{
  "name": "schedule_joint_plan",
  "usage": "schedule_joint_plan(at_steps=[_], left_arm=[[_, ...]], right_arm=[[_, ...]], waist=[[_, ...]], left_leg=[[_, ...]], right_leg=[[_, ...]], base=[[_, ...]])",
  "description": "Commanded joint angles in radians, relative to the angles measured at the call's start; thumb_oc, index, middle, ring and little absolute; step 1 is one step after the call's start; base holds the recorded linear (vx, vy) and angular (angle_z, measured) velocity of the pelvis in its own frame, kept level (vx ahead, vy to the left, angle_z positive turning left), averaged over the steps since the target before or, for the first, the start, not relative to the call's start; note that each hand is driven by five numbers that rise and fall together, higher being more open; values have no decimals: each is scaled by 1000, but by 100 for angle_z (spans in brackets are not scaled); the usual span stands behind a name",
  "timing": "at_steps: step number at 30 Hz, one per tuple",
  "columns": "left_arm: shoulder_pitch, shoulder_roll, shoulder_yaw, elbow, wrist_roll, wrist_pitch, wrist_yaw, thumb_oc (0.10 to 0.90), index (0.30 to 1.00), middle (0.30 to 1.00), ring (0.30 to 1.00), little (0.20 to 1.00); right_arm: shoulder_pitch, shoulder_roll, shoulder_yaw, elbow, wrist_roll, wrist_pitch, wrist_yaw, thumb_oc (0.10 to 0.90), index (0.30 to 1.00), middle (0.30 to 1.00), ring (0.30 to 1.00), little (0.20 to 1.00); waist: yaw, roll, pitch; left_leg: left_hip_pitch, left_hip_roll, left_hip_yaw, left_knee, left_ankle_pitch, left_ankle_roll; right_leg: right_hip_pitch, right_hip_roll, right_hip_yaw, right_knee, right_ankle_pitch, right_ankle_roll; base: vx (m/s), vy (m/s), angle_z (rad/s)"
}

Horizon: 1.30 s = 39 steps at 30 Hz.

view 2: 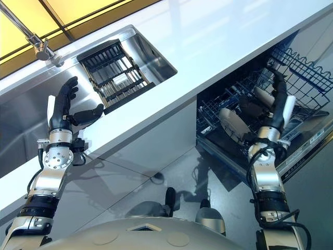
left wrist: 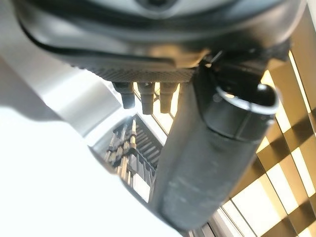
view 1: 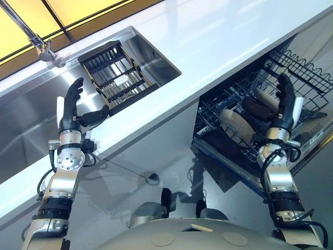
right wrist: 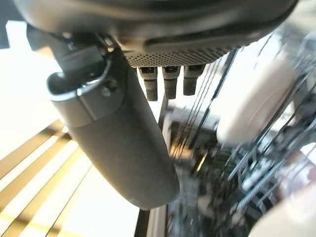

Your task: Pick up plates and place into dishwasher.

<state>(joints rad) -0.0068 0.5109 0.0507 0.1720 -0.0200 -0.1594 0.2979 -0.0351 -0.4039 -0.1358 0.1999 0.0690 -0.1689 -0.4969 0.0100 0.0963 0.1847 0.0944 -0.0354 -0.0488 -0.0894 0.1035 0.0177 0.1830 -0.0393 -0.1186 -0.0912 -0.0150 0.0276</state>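
Observation:
Two beige plates (view 1: 235, 125) (view 1: 265, 99) stand on edge in the lower rack of the open dishwasher (view 1: 218, 104) at the right. My right hand (view 1: 285, 96) hovers just above them, open, fingers straight and holding nothing. In the right wrist view a beige plate (right wrist: 256, 103) shows past the fingers (right wrist: 170, 81). My left hand (view 1: 73, 104) is raised over the sink's near edge, open and holding nothing, with its thumb pointing toward the black dish rack (view 1: 117, 75) in the sink. That rack (left wrist: 131, 153) shows in the left wrist view too.
A white counter (view 1: 223, 41) runs between the steel sink (view 1: 26, 120) and the dishwasher. A faucet (view 1: 41, 44) stands at the sink's far side. The lower rack's wire side shows at the far right.

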Motion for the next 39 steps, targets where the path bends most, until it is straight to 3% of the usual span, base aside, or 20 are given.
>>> schedule_joint_plan(at_steps=[1,7,15,20,31,34,39], left_arm=[[-62,48,67,-19,3,-91,20,800,900,900,900,900],[-44,47,86,-4,0,-101,21,800,900,900,900,900],[-17,45,123,-6,-35,-90,28,800,900,900,900,900],[-12,52,124,-4,-59,-84,37,800,900,900,900,900],[-5,50,116,-14,-82,-66,63,800,900,900,900,900],[-1,49,118,-18,-85,-64,67,800,900,900,900,900],[9,45,118,-36,-80,-60,75,800,900,900,900,900]], right_arm=[[-20,-10,-69,-105,83,-116,-19,800,900,900,900,900],[42,39,-107,-60,163,-173,-43,800,900,900,900,900],[125,113,-95,70,396,-151,146,800,900,900,900,900],[154,144,-65,111,492,-181,187,800,900,900,900,900],[210,170,1,119,524,-167,365,800,900,900,900,900],[227,172,14,125,519,-133,446,800,900,900,900,900],[261,164,100,102,440,-71,678,800,900,900,900,900]], waist=[[-30,-16,-86],[-52,-12,-80],[-76,6,-63],[-81,15,-49],[-90,41,-26],[-92,44,-22],[-84,37,-10]], left_leg=[[56,-32,55,20,-164,23],[58,-29,74,17,-167,24],[60,-30,86,12,-177,25],[48,-35,83,12,-172,23],[28,-45,77,11,-162,23],[23,-46,77,10,-160,22],[14,-50,66,12,-153,23]], right_leg=[[-92,46,-9,152,-121,21],[-101,46,3,156,-120,24],[-114,39,15,164,-130,26],[-127,36,16,165,-127,25],[-151,26,20,171,-124,28],[-157,23,20,172,-123,30],[-167,19,11,182,-124,29]], base=[[1,-23,-12],[-3,-11,-12],[0,11,-10],[-2,2,-1],[-8,15,0],[-8,35,2],[-3,4,2]])
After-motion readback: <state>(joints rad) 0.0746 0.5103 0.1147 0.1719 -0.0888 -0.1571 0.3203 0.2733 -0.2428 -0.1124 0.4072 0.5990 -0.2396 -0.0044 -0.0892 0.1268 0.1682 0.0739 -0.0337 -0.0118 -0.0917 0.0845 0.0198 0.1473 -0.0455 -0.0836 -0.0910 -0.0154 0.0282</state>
